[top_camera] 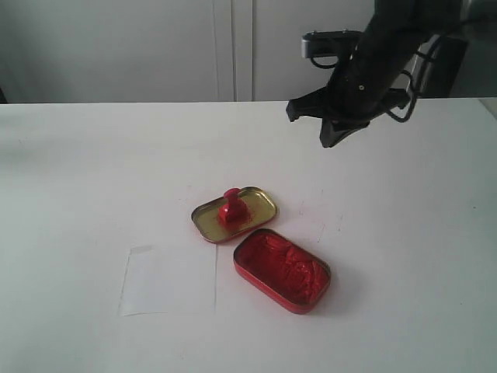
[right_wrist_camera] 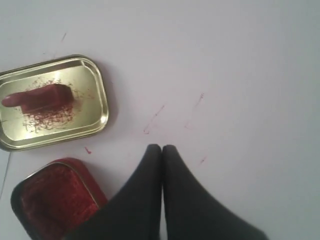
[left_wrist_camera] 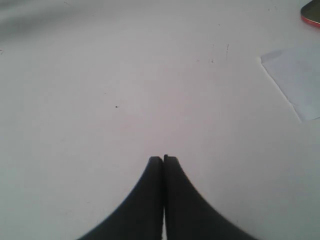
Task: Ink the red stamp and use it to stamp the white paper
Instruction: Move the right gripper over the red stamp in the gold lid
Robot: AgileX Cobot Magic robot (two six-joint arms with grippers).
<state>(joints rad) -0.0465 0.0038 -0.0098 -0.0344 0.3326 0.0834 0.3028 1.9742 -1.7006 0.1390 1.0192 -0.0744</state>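
Observation:
The red stamp stands knob up in the gold tin lid, at the middle of the table; the right wrist view shows the stamp inside that lid. In front of it lies the open red ink tin, also seen as the ink tin. The white paper lies flat to the tin's left, and a corner of the paper shows in the left wrist view. My right gripper hangs shut and empty high above the table, behind the lid; its tips touch. My left gripper is shut over bare table.
Red ink smudges mark the white table near the lid. A pale wall with panel seams rises behind the table's far edge. An edge of the gold tin lid shows at a corner of the left wrist view.

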